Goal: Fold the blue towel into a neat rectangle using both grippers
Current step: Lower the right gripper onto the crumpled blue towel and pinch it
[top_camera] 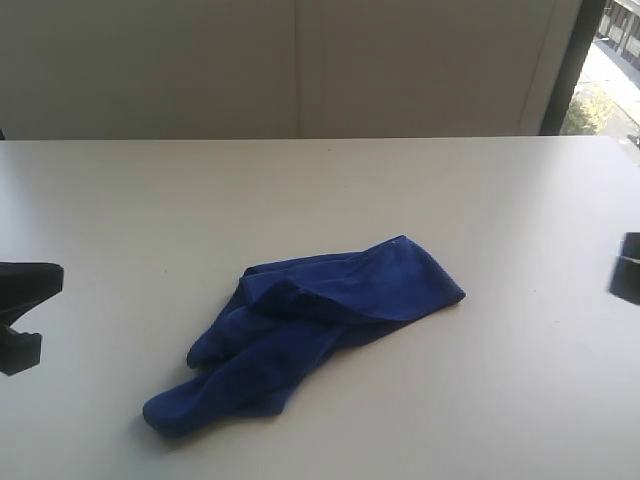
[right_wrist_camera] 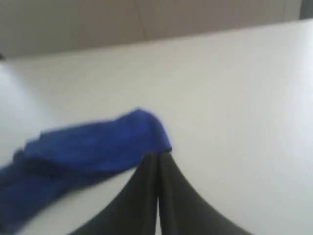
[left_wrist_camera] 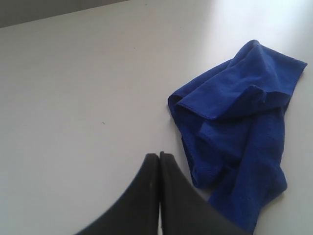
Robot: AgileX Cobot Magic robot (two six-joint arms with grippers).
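Observation:
The blue towel (top_camera: pixel 320 325) lies crumpled in a loose heap on the white table (top_camera: pixel 320 200), near the middle and toward the front. My left gripper (top_camera: pixel 30 300) sits at the far left edge, well apart from the cloth. In the left wrist view the towel (left_wrist_camera: pixel 239 127) lies beside my shut, empty left gripper (left_wrist_camera: pixel 159 155). My right gripper (top_camera: pixel 628 268) shows only as a dark block at the far right edge. Its wrist view shows the towel (right_wrist_camera: pixel 93 147) beyond the tips of the right gripper (right_wrist_camera: pixel 157 154), whose jaws are pressed together on nothing.
A pale wall (top_camera: pixel 300 60) runs behind the table's far edge. A dark window frame (top_camera: pixel 570 60) with daylight stands at the back right.

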